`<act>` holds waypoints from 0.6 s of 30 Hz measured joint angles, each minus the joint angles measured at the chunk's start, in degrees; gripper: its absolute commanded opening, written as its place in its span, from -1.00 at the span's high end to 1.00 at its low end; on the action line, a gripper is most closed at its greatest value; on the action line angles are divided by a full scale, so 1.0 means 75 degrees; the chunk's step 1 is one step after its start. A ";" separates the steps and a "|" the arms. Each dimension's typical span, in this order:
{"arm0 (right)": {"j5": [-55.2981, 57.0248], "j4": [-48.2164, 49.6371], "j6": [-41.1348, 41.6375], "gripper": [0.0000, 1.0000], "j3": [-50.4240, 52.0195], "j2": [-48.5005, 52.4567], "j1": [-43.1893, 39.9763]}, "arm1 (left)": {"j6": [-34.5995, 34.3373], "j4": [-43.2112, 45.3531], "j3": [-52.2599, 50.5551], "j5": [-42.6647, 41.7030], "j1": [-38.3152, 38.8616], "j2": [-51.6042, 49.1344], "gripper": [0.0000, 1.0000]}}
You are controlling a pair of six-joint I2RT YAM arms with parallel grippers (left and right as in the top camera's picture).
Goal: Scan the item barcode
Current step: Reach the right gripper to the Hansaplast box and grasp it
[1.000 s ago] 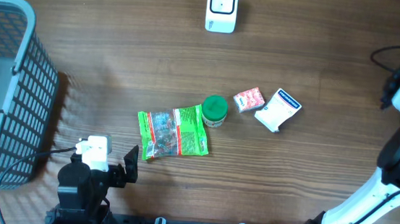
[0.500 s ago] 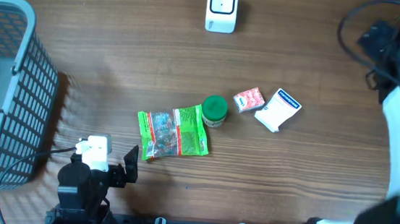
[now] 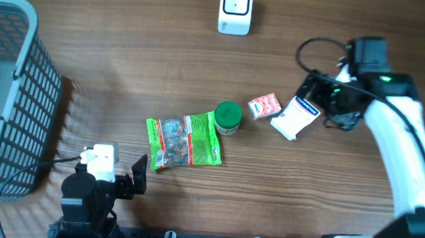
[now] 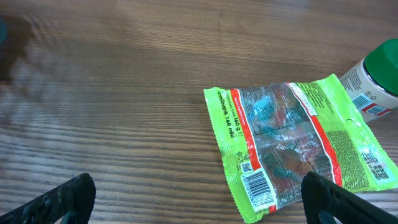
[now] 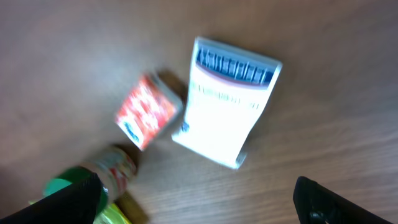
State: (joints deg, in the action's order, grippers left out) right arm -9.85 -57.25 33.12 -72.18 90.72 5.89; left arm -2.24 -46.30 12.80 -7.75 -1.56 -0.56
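Pincer on R arm (image 3: 316, 96), jaws wide & empty, has swung in from 3 o'clock edge, now over white-blue box (image 3: 295, 116) lying centre-right on desk (image 3: 127, 42). Grab prob. next; scanner (image 3: 235, 8) at 12.

Right arm (image 3: 399, 147): white rounded links, green light (image 3: 386, 79) at the wrist, looping black cable (image 3: 302, 50). Left arm (image 3: 90, 197): black, white block (image 3: 99, 158) on top, second cable (image 3: 54, 161) black. Left gripper (image 4: 199, 199) fingertips (image 4: 62, 196) black.
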 measured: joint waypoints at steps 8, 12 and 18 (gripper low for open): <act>0.0694 0.0067 0.1058 -1.00 0.0020 0.1877 0.1498 | 0.0000 0.0000 0.0000 0.0000 0.0000 0.0000 -1.00; 0.1224 0.0090 0.1218 -0.99 0.0023 0.2151 0.1475 | 0.0000 0.0000 0.0000 0.0000 0.0000 0.0000 -1.00; 0.1891 0.0335 0.1227 -0.99 0.0023 0.2192 0.1475 | 0.0000 0.0000 0.0000 0.0000 0.0000 0.0000 -1.00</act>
State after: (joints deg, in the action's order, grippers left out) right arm 4.34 -54.74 42.33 -72.01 107.15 16.95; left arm -2.24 -46.30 12.80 -7.75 -1.56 -0.56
